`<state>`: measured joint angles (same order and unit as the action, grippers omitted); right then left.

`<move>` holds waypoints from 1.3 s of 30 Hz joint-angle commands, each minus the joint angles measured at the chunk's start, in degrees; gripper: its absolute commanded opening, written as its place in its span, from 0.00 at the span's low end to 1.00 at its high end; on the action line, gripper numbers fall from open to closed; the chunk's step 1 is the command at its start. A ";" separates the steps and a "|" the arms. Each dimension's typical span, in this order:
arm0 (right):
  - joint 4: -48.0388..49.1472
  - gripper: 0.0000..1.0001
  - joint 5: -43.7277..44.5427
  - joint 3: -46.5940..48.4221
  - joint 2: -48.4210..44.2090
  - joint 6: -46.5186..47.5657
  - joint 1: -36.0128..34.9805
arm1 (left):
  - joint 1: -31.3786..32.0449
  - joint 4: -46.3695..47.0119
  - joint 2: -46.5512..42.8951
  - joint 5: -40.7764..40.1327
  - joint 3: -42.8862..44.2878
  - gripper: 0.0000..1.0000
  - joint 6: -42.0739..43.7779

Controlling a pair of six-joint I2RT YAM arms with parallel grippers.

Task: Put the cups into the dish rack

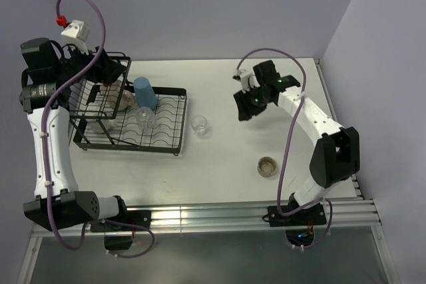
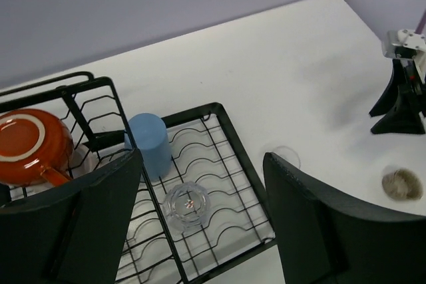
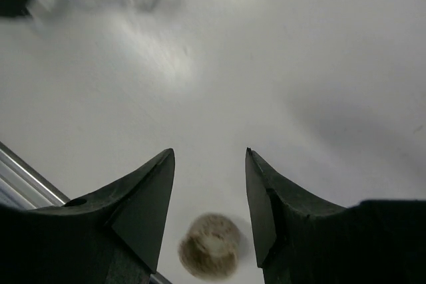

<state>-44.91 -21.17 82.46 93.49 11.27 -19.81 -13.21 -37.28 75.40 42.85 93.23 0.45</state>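
- Rack (image 1: 166,132) sits at the table's (image 1: 226,84) left. The tumbler (image 1: 144,92) stands mouth-down on its tray, with the racked glass (image 1: 146,118) just beside it. The orange cup (image 2: 30,139) lies base-out in the basket.
- Two cups are not yet loaded. The loose glass (image 1: 199,125) stands just right of the rack. The brown cup (image 1: 267,166) is nearer the front edge, well apart from the rack.
- Left gripper (image 2: 203,164) hovers over the basket end with its jaws apart and nothing between them.
- Right gripper (image 3: 210,164) hangs above the table, jaws apart and empty. In its wrist view the brown cup shows low in the frame, roughly in line with the gap. That view is blurred.
- Step in hand, by my reading: the right arm goes for the brown cup.
- To do it well:
  - Centre the gap over the cup before descending. The cup is low, so come down close to the table.
  - Take it across the rim or wall, one finger on each side, and close gently so it does not skid.
  - Lift straight up, and pass over the loose glass, not through it.
  - Set it on bare tray wire, away from the tumbler and the racked glass.
  - Keep the left arm out of that path.
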 commanded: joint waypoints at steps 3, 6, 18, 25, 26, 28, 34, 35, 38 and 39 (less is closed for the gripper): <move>-11.95 0.54 1.39 -8.09 -11.48 20.00 4.07 | 1.86 -3.14 -3.15 10.84 -1.82 0.81 12.54; -15.12 0.51 3.41 -12.31 -14.73 26.33 6.71 | 4.94 -4.91 -3.76 9.98 -2.70 0.81 15.28; -12.05 0.50 6.23 -24.09 -15.71 31.80 8.56 | 8.47 -4.20 -1.92 7.60 -1.83 0.81 12.65; -6.08 0.50 6.40 -30.33 -13.95 30.39 8.56 | 8.55 -3.60 -2.09 7.16 -2.88 0.82 12.21; -5.03 0.50 5.97 -30.60 -13.34 30.04 8.39 | 8.55 -3.59 -2.09 7.16 -3.23 0.82 12.03; -4.32 0.50 5.53 -31.39 -12.46 29.08 8.13 | 8.55 -3.77 -1.92 6.90 -3.32 0.82 11.94; 0.17 0.49 6.49 -33.85 -10.88 27.58 6.63 | 8.55 -4.30 -1.92 5.49 -3.67 0.82 11.86; 0.69 0.47 6.58 -33.94 -10.53 27.41 6.46 | 8.47 -4.03 -2.01 5.14 -3.84 0.82 11.77; 1.66 0.41 6.93 -34.55 -9.91 27.14 5.93 | 8.55 -3.42 -2.09 4.61 -4.28 0.82 11.24; 1.92 0.38 7.19 -34.82 -9.91 27.05 5.67 | 8.55 -3.42 -2.09 4.44 -4.29 0.82 10.89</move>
<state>-46.15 -14.92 48.38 83.29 39.16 -13.37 -4.84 -42.28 73.89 47.90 89.17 12.32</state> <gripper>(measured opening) 0.394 0.819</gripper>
